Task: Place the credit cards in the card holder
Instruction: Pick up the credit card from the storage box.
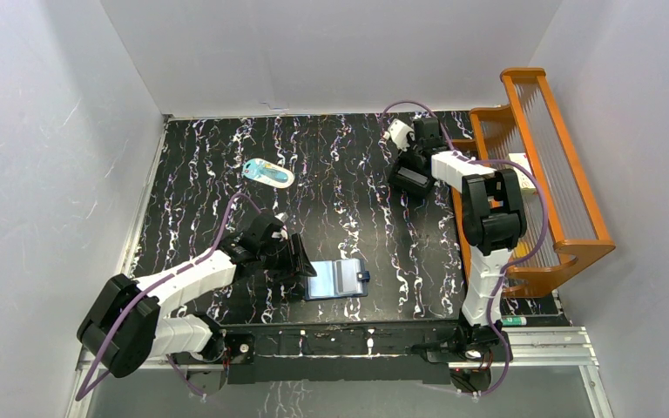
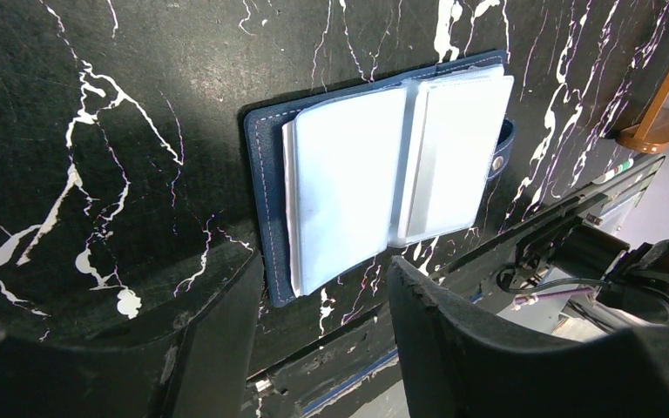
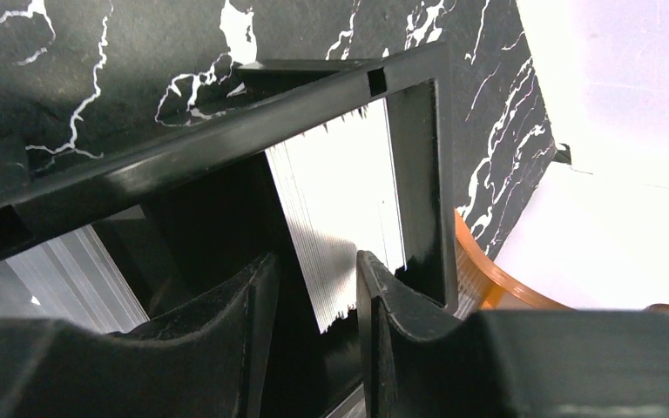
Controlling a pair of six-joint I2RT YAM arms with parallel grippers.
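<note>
The card holder [image 1: 338, 279] lies open near the table's front edge, navy outside with pale-blue clear pockets [image 2: 383, 174]. My left gripper [image 2: 322, 305] is open at the holder's left near corner, with nothing between its fingers. In the right wrist view a stack of white credit cards [image 3: 340, 192] stands on edge in a black box tray [image 3: 226, 131]. My right gripper [image 3: 314, 287] reaches into the tray, open. The stack's lower corner sits between its fingers, close against the right finger [image 3: 383, 313]. More white cards [image 3: 61, 270] show in the tray's left compartment.
A pale-blue-and-white oval item [image 1: 268, 172] lies at the back left of the black marbled table. An orange wooden rack [image 1: 540, 174] stands along the right side, just beside the right arm. The metal base rail [image 1: 357, 335] runs along the near edge.
</note>
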